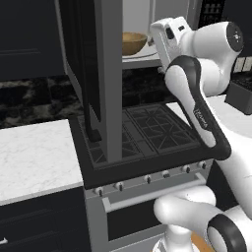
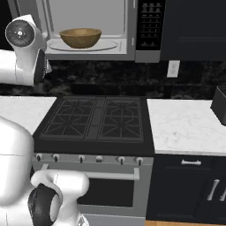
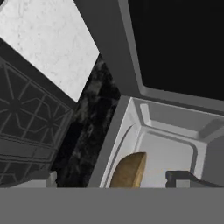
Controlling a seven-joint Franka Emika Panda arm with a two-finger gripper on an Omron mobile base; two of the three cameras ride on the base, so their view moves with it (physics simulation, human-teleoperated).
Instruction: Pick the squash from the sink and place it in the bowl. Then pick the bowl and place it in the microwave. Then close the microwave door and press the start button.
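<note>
The microwave (image 2: 128,33) stands open above the stove, and the wooden bowl (image 2: 80,37) rests on the plate inside it. The bowl (image 1: 134,43) also shows past the microwave door (image 1: 107,74), which swings out toward me edge-on. In the hand view my gripper (image 3: 113,178) is open just outside the cavity, its two fingertips (image 3: 43,177) wide apart with nothing between them. The bowl's rim (image 3: 130,170) lies just ahead of it, and the door's dark glass (image 3: 175,43) is above. The squash is hidden from view. The sink is out of view.
Below the microwave lies the black stove top (image 2: 95,117) with its knobs and oven handle (image 2: 110,174). White marble counters flank it (image 2: 190,123) (image 1: 34,157). A dark box (image 2: 220,103) sits on the right counter. The keypad strip (image 2: 148,24) is at the microwave's right.
</note>
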